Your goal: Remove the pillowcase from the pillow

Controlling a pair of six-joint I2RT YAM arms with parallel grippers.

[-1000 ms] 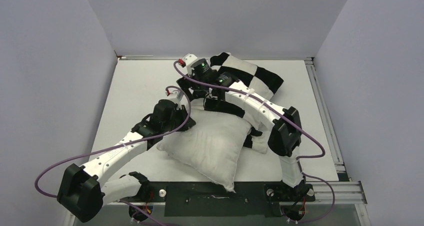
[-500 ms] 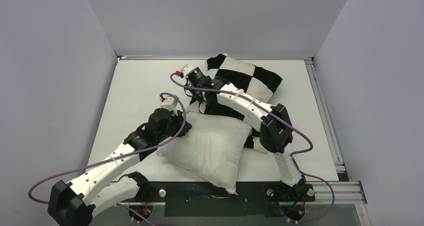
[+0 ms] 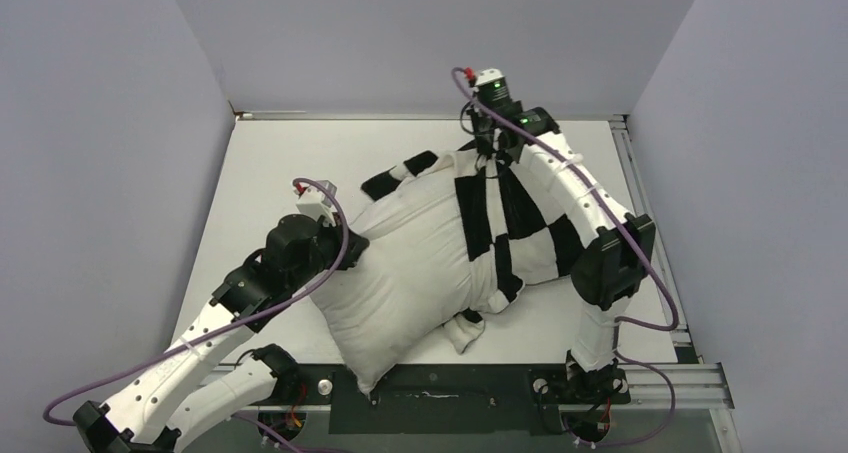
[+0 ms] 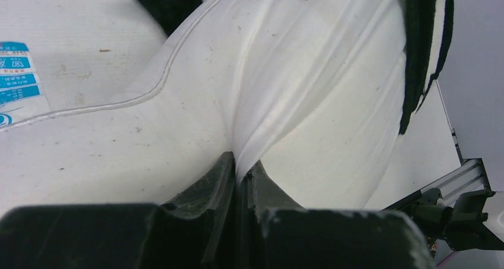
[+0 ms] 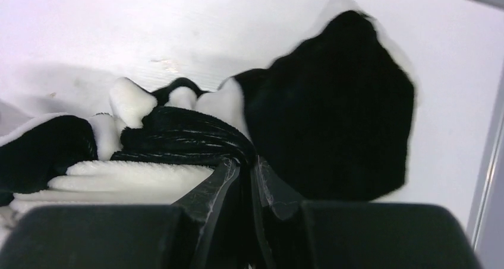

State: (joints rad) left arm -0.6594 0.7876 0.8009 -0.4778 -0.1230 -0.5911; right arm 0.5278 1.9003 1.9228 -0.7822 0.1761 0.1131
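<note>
The plain white pillow [image 3: 410, 253] lies across the middle of the table, its near corner reaching the front edge. The black-and-white checkered pillowcase [image 3: 515, 213] still covers its right end and is drawn taut up to the far right. There my right gripper [image 3: 487, 145] is shut on a bunched handful of it [image 5: 178, 138]. My left gripper [image 3: 345, 245] sits at the pillow's left side, shut on a pinched fold of white pillow fabric [image 4: 261, 103]. A black edge of the pillowcase [image 4: 419, 43] shows at the upper right of the left wrist view.
The white table [image 3: 270, 173] is boxed in by grey walls on three sides. A metal rail [image 3: 650, 233] runs along its right edge. A loose checkered flap [image 3: 400, 171] sticks out behind the pillow. A blue printed label [image 4: 18, 73] is on the pillow.
My right gripper shut on the pillowcase and swung to the far right, stretching it. The pillow turned, its near corner swinging left. My left arm rose and moved slightly left, still gripping.
</note>
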